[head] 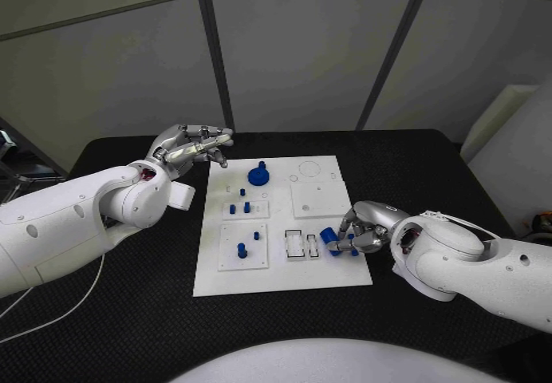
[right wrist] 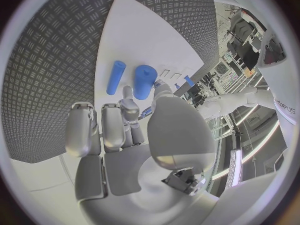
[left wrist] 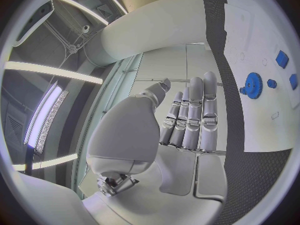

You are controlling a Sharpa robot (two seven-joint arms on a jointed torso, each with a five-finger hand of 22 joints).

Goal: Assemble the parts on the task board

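Seating parts squarely calls for slow, upright lowering into the matching recess. Left robot hand (head: pixel 190 146): raised above the far-left corner of the white rectangular task board (head: pixel 333 275) on the black surface (head: pixel 138 319), fingers loosely extended, holding nothing; blue toothed gear (head: pixel 259 174) just beside it. Right robot hand (head: pixel 359 231): at the board's near-right edge, fingertips pinching a short blue cylinder (right wrist: pixel 145 81); slimmer blue peg (right wrist: pixel 115 77) lies just beside.

You see the right hand (head: pixel 359 231) pinching a blue part (head: pixel 330 237) at the task board (head: pixel 281 271) while the left hand (head: pixel 187 144) hovers beside its far corner.
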